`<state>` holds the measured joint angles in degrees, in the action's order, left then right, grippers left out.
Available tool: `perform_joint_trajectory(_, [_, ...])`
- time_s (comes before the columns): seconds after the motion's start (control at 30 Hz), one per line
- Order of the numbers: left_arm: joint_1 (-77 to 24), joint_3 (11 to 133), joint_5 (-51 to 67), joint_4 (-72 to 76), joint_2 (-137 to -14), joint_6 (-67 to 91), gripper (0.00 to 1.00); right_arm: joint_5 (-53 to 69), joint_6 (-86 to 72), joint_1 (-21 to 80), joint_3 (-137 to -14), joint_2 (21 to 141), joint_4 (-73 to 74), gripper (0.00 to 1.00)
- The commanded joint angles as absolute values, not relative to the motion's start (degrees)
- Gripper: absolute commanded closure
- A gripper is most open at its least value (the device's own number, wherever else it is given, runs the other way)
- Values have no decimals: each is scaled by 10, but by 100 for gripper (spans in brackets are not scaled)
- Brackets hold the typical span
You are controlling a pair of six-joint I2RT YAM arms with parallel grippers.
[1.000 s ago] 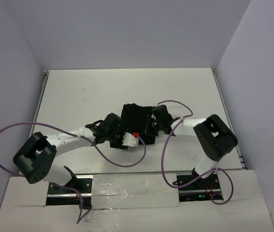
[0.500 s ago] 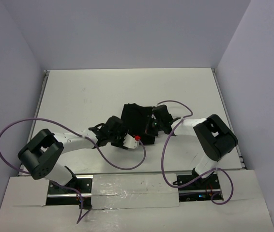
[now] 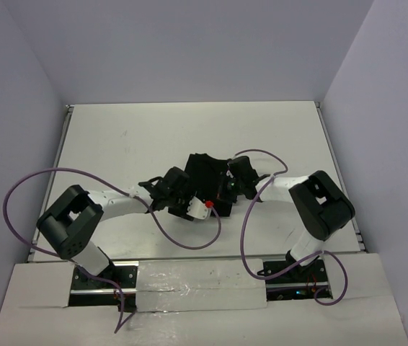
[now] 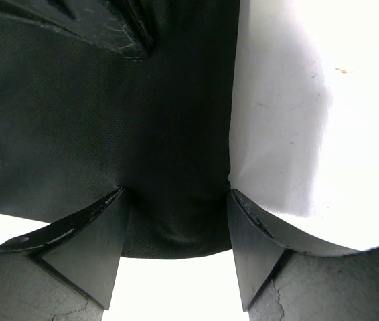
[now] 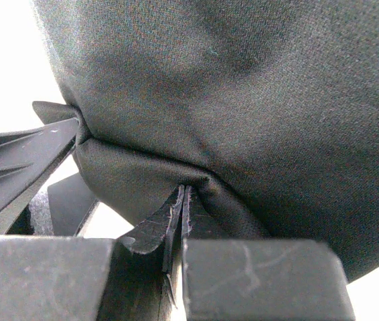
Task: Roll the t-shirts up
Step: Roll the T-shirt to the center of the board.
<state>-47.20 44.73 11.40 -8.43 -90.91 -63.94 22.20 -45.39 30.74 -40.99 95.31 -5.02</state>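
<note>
**Garment.** One black t-shirt (image 3: 205, 171) lies bunched into a compact dark mass at the middle of the table (image 3: 139, 137), well apart from every edge. From overhead its outline is blocky. It runs slightly longer from far to near than from side to side, though black fabric against black hardware blurs the near boundary.

**Left side.** The left gripper (image 3: 189, 199) meets the near-left part of the mass. In its wrist view the fingers (image 4: 102, 247) stand partway apart. A thick fold lies in the gap, not yet squeezed, and its lower hem curves just past the tips. I read this as a loose straddle, not yet a grip on a bulky fold.

**Right side.** The right gripper (image 3: 227, 190) meets the near-right part. Its wrist view shows the jaws almost together, nipping a thin pleat, with the rest of the cloth ballooning above.

**Key relation.** Both grippers sit at the near end of the t-shirt, one on each flank and about level with each other. Neither arm is clearly nearer. The bulk of the fabric lies beyond them, toward the far side of the table. The line from one gripper to the other runs left to right, so it would serve as the roll axis.

**Judgement.** A roll from here should travel away from the bases, both wrists turning together. The unequal jaws, still open on the left and shut on the right, could skew the roll.
</note>
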Motion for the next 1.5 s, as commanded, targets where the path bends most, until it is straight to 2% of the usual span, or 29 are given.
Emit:
perform_joint_trajectory(0.0, [-474,441,157,-200,-940,-653,31,207,-433,303,-424,935,-16,100])
perform_joint_trajectory(0.1, [-475,435,134,-173,-949,-638,36,206,-428,303,-430,933,-8,100])
perform_joint_trajectory(0.13, [-474,442,118,-167,-956,-618,46,206,-425,304,-430,932,-7,100])
perform_joint_trajectory(0.17, [-474,446,108,-148,-971,-604,72,206,-425,304,-430,931,-6,100])
perform_joint_trajectory(0.23, [-470,460,100,-131,-981,-571,95,208,-419,303,-428,922,-5,100])
perform_joint_trajectory(0.27, [-468,468,105,-130,-984,-561,100,210,-415,304,-428,918,-3,100])
perform_joint_trajectory(0.4, [-456,532,163,-207,-988,-525,100,210,-363,304,-427,858,3,100])
perform_joint_trajectory(0.57, [-411,632,300,-363,-1011,-483,100,228,-267,304,-420,733,36,79])
perform_joint_trajectory(0.6, [-402,668,323,-429,-1017,-483,100,227,-256,303,-418,715,44,71])
perform_joint_trajectory(0.7, [-371,722,401,-512,-1035,-500,100,229,-209,303,-391,638,53,60])
perform_joint_trajectory(0.9, [-331,758,483,-642,-1044,-535,100,268,-57,310,-310,478,41,52])
perform_joint_trajectory(0.97, [-319,757,510,-652,-1050,-538,100,286,59,317,-280,437,39,49])
perform_joint_trajectory(1.03, [-316,756,522,-651,-1059,-534,100,276,151,334,-252,395,33,41])
perform_joint_trajectory(1.2, [-314,767,546,-672,-1084,-544,100,253,270,367,-280,443,50,37])
perform_joint_trajectory(1.47, [-311,775,557,-686,-1107,-560,100,277,348,420,-325,576,63,36])
